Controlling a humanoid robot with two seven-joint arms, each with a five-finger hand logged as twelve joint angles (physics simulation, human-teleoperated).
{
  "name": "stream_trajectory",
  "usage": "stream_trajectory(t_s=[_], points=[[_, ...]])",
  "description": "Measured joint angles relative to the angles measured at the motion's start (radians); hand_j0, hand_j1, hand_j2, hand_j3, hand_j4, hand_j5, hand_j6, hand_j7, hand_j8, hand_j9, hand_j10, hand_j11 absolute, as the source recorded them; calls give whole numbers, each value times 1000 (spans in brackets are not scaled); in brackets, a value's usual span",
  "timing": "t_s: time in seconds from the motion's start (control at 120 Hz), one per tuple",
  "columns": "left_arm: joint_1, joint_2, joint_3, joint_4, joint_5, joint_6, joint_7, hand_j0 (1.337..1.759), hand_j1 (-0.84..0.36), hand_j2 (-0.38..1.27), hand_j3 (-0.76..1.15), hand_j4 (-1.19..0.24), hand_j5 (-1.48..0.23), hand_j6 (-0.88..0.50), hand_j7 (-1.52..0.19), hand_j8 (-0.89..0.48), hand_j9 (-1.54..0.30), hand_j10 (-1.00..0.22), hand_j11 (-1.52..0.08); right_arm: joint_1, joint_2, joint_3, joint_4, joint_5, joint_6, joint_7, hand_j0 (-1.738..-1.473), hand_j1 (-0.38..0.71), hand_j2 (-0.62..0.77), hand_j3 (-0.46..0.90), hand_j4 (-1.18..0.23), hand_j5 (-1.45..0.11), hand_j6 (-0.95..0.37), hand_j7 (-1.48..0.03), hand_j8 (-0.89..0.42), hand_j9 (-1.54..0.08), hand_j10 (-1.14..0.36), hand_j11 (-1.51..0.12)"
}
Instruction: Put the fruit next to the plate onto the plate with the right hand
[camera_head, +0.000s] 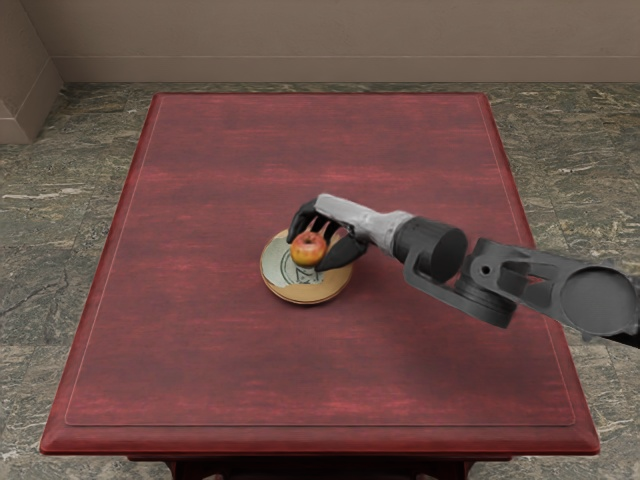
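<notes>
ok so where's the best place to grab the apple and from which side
Around its round middle, from the right and above. The apple is a smooth ball with no handle, and the right hand cups it that way over the plate.

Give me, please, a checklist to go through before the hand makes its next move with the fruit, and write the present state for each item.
1. The fruit is enclosed by the fingers of the right hand: ok.
2. The fruit is over the plate, not beside it: ok.
3. The fruit rests on the plate surface, so opening the fingers would not drop it: cannot tell, because this single view hides any gap below it.
4. The plate lies flat on the table, away from the edges: ok.
5. The fingers are free of the plate rim: cannot tell.
6. The left arm is out of the way: ok, it is not in view.
</notes>
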Motion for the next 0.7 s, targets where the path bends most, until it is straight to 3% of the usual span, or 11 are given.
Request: stream_trajectory(t_s=[0.217,0.558,0.7], points=[[0,0,0,0,0,0,0,1658,73,46,0,-230,-299,-230,-299,-230,-299,-230,-299,0,24,-11,-31,1,1,1,-1657,244,-6,0,-547,-719,-443,-707,-486,-716,-538,-717],[0,0,0,0,0,0,0,1658,73,46,0,-230,-299,-230,-299,-230,-299,-230,-299,2,15,-6,-30,28,2,-7,-1658,22,-38,0,-326,-425,-307,-422,-315,-424,-324,-424],[0,0,0,0,0,0,0,1658,73,46,0,-230,-299,-230,-299,-230,-299,-230,-299,44,-53,15,8,174,66,-4,-1658,-109,-28,0,-209,-272,-200,-270,-204,-271,-208,-271]])
